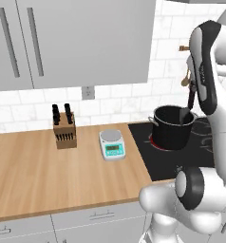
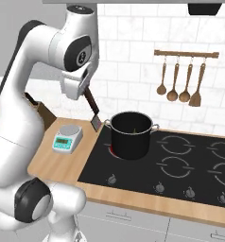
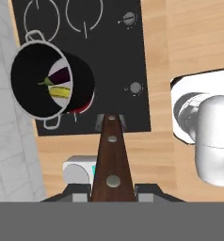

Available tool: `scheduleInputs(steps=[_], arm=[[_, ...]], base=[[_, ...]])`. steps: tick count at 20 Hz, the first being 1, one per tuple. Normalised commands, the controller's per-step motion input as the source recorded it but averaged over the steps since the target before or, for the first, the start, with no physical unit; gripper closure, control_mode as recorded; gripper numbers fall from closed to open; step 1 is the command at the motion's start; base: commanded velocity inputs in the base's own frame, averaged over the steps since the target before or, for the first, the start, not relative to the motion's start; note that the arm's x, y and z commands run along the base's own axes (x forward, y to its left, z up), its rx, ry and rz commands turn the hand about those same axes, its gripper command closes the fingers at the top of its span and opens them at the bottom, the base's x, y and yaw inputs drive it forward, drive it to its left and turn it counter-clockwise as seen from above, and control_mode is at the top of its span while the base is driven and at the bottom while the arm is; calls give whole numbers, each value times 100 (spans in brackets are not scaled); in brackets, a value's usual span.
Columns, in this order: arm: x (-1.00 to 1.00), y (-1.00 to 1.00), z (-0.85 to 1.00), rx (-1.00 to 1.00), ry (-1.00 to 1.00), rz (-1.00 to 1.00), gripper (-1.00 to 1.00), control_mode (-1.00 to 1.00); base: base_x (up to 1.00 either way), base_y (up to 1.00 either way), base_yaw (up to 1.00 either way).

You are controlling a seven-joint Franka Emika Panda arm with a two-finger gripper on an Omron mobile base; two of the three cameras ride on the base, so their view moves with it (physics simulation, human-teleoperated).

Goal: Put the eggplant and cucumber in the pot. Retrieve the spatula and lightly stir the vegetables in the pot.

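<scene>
Hand view: spatula (image 3: 112, 160) btwn fingers (image 3: 149, 190)

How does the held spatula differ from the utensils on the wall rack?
The spatula has a dark brown handle and grey metal blade; the rack utensils are all light brown wood. The spatula sits clamped in the tool, slanting down beside the pot; the utensils hang straight from hooks. All are long-handled.

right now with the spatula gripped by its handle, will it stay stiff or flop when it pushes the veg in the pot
Likely stiff: the spatula has a straight riveted brown handle and a flat metal blade, neither bending. It hangs blade-down from the hand, so it might pivot in the grip if pushed hard. The eggplant and cucumber look small, probably little resistance in the pot.
</scene>
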Motion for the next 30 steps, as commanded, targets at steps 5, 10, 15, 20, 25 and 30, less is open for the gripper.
scheduleInputs(steps=[5, 10, 15, 20, 25, 30], arm=[[96, -66, 0, 11, 7, -7, 100, -100], [98, -60, -1, 19, 16, -2, 100, -100], [74, -44, -27, 19, 22, 0, 100, -100], [52, -23, -33, 9, 14, 0, 100, -100], [43, -17, -30, 5, 6, 0, 100, -100], [21, -3, -44, 3, 2, 0, 100, -100]], base=[[0, 0, 0], [0, 0, 0], [0, 0, 0], [0, 0, 0], [0, 0, 0], [0, 0, 0]])
